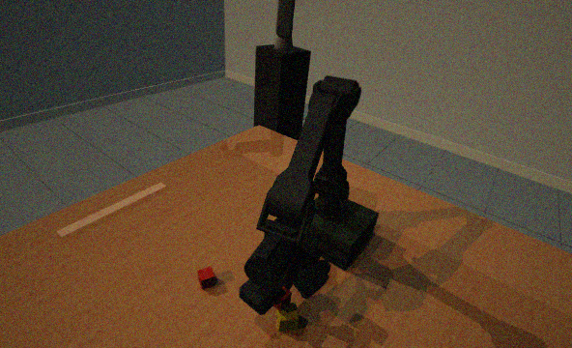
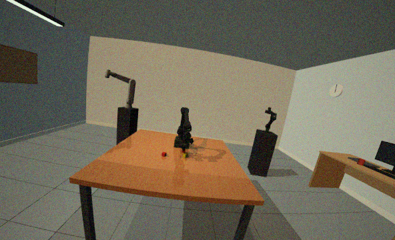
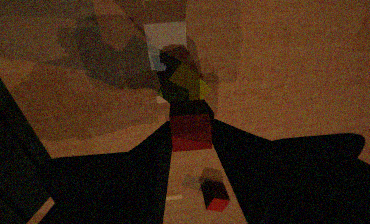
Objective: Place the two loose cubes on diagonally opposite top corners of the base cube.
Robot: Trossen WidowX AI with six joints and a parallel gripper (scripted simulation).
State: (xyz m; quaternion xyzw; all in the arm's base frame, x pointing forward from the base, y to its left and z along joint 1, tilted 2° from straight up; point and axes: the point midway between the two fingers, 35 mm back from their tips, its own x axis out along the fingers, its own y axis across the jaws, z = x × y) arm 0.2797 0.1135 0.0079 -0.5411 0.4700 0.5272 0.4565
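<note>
My gripper [image 1: 284, 293] [image 2: 183, 149] [image 3: 189, 124] is shut on a red cube [image 1: 281, 304] [image 3: 191, 132]. It holds the cube just above the yellow base cube [image 1: 287, 319] [image 2: 185, 155] [image 3: 187, 80] in the top view. In the wrist view the held cube looks squared between the fingers, while the base cube is turned at an angle beyond it and partly shadowed. Whether the two touch cannot be told. The other red cube [image 1: 207, 277] [image 2: 164, 154] [image 3: 215, 195] lies on the table, apart from the base cube.
A pale strip [image 1: 112, 210] lies on the wooden table [image 1: 136, 271] [image 2: 134, 170]. The arm's links and shadows darken the area around the base cube. Other arms stand on dark pedestals [image 1: 281, 92] [image 2: 262, 153] beyond the table. A desk [image 2: 327, 167] is at the right.
</note>
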